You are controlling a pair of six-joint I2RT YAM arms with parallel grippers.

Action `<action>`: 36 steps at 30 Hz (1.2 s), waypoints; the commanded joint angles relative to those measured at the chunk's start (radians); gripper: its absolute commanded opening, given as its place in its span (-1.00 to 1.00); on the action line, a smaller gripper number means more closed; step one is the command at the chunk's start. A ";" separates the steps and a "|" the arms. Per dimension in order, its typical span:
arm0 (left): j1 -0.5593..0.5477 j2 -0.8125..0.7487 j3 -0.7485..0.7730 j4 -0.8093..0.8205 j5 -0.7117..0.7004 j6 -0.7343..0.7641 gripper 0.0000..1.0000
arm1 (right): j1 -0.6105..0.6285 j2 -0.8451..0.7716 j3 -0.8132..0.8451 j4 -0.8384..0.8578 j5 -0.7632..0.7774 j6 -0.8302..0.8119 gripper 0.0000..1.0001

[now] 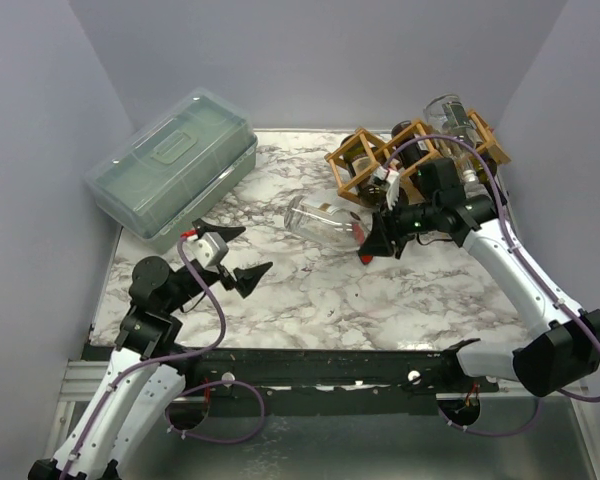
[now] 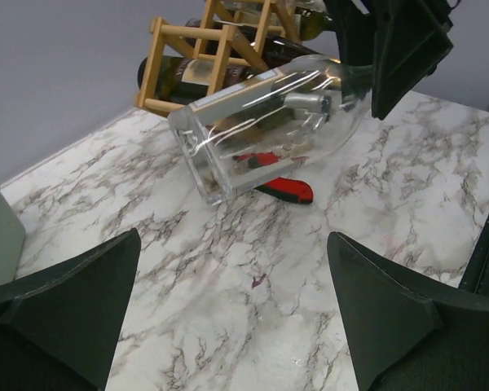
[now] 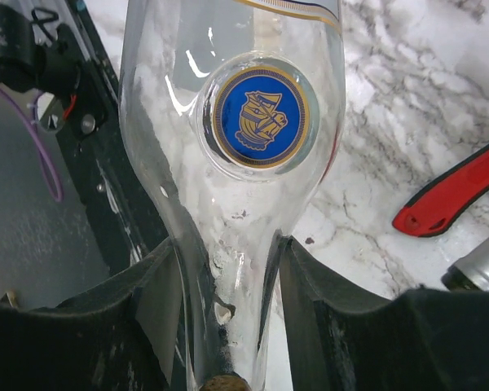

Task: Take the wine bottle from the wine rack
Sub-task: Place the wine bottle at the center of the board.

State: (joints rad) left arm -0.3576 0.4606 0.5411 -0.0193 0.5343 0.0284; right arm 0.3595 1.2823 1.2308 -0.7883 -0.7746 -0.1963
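There is one wine rack (image 2: pixel 151 69), a light wooden lattice of diamond cells, standing at the far right of the marble tabletop (image 1: pixel 330 300). At least five bottles are in view. Four sit in or on the rack in the top view: three dark ones (image 1: pixel 363 160) (image 1: pixel 408 135) and a clear one (image 1: pixel 448 115). The fifth, the clear wine bottle (image 1: pixel 318 220), is out of the rack and lies on its side just in front of it, base towards the left and neck towards the right arm. Whether it rests on the marble or hangs just above it cannot be told.

That bottle is colourless glass with a squared base. A round blue medallion (image 3: pixel 259 116) on its shoulder bears a gold ship, a thin gold line runs above that, and a cork (image 3: pixel 222 383) stops the neck.

There are two grippers. The right gripper (image 3: pixel 228 269) has its jaws closed narrowly on the bottle's neck, one finger on each side. The left gripper (image 1: pixel 237 253) stands spread wide, holding nothing, well apart from the bottle over the left of the table.

One red-handled tool (image 2: pixel 287 190) lies on the marble under the bottle's body. One translucent green-grey lidded box (image 1: pixel 175 165) sits at the far left.
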 commanded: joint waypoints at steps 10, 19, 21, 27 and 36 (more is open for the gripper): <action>-0.223 -0.005 -0.102 0.066 0.026 0.262 0.98 | 0.103 -0.093 -0.125 0.042 -0.027 -0.121 -0.99; -0.406 0.120 -0.063 0.066 -0.143 0.375 0.97 | 0.180 -0.071 -0.173 0.028 0.095 -0.120 -0.99; -0.441 0.154 -0.059 0.067 -0.190 0.409 0.98 | 0.191 -0.059 -0.174 0.017 0.122 -0.129 -0.99; -0.527 0.246 -0.049 0.068 -0.271 0.455 0.98 | 0.196 -0.017 -0.155 -0.052 0.158 -0.171 -1.00; -0.684 0.438 -0.024 0.168 -0.461 0.532 0.98 | 0.200 0.008 -0.136 -0.104 0.160 -0.186 -1.00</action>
State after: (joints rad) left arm -1.0145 0.8406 0.4953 0.0479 0.1722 0.5079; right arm 0.5499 1.3098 1.0290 -0.9424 -0.5247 -0.3523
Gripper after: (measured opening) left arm 0.987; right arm 0.477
